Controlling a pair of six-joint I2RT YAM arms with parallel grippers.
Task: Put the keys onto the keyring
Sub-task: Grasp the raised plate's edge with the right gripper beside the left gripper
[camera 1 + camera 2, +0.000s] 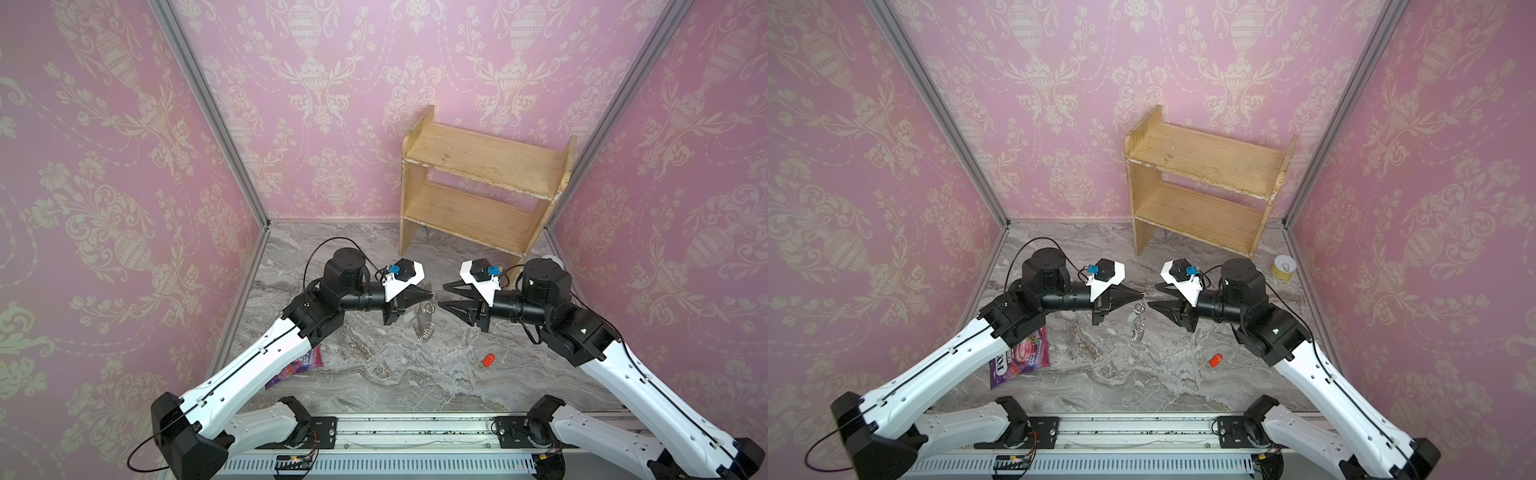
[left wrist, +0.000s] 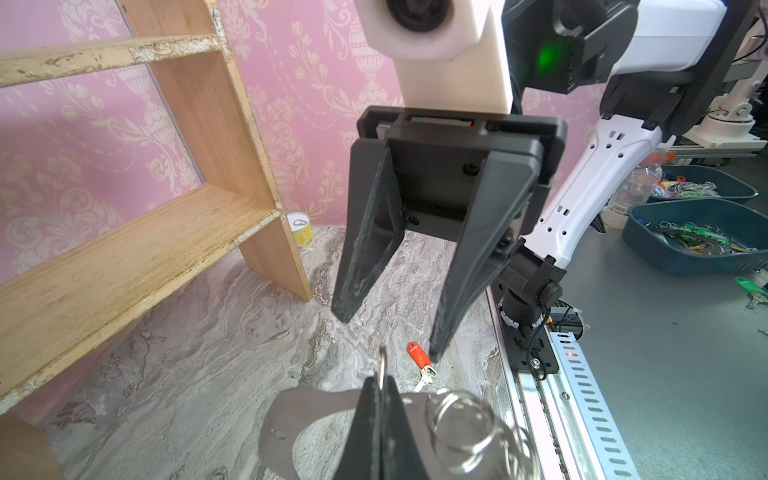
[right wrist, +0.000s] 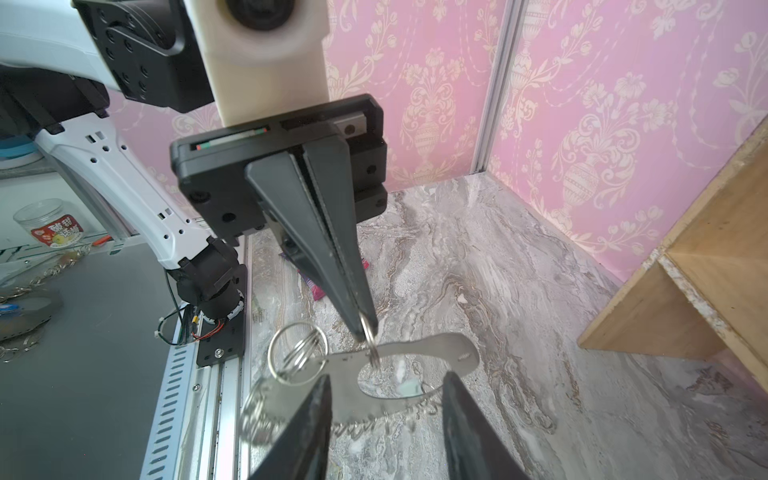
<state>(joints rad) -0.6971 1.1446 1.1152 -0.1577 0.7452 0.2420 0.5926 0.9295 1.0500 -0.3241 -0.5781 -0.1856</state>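
**Keyring point(image 1: 424, 324) aloft, key point(image 1: 487, 360) waiting**

Left gripper point(image 1: 430, 296) clamps one split ring point(image 3: 371, 336); the keyring dangles above the table point(image 1: 374, 374). Right gripper point(image 1: 441, 296) faces it, jaws parted, empty. The key lies apart on the table; a handover seems next.

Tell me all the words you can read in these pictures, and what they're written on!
"FOX" - big white letters on the purple candy bag; an arm hides part of the bag.
"BERRI" - smaller letters on the same bag; the rest of the word cannot be made out.
Clear jar, red label: characters too blurred to read.
Yellow can: print too small to read.
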